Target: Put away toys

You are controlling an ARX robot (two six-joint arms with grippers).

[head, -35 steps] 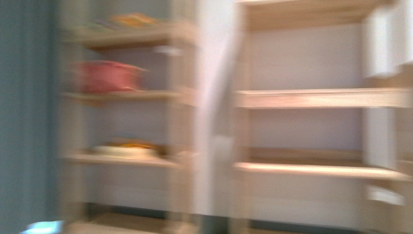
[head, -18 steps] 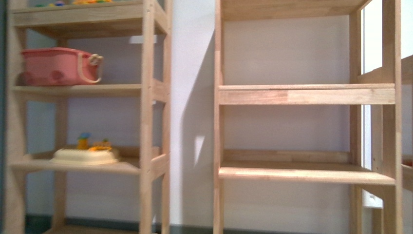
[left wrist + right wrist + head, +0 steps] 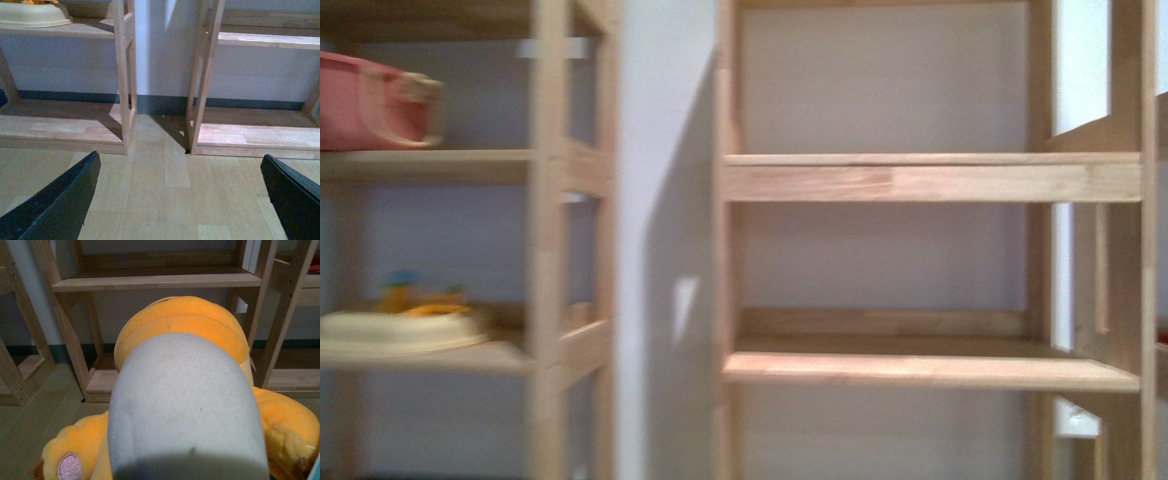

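Plush toy [image 3: 185, 390]: orange-yellow with a pale grey patch. It fills the right wrist view, close up, in front of a wooden shelf [image 3: 150, 282]. Right end effector hidden behind it, so grip cannot be told. Left end effector [image 3: 175, 200]: fingers wide apart, empty, above the floor [image 3: 150, 165].

Neither arm shows in the front view. The left gripper [image 3: 180, 156] points ahead toward twelve o'clock, tilted down at the floor. Its two black fingers [image 3: 60, 205] are spread wide apart with nothing between them. The right gripper also faces twelve o'clock. Its fingers are hidden behind the plush toy [image 3: 185, 325] it carries clear of the floor.
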